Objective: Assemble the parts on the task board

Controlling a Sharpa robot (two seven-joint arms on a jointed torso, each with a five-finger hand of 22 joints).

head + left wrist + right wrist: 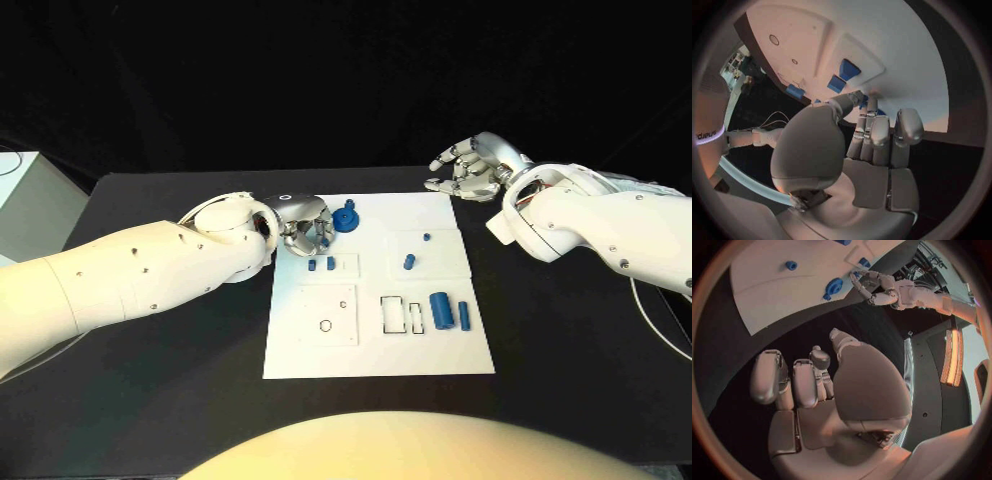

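Fingers point(856, 98) of left hand point(300, 228) touch a blue part point(863, 101).

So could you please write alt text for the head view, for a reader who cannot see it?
A white task board lies on a black table, with small blue parts on it. The left hand reaches over its far left corner beside a blue gear-like part; the right hand hovers beyond the far right corner, holding nothing.

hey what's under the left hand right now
The left hand hangs over the task board's far left corner, beside a blue gear-shaped part. Two small blue parts lie just near of it. Anything beneath its fingers is covered.
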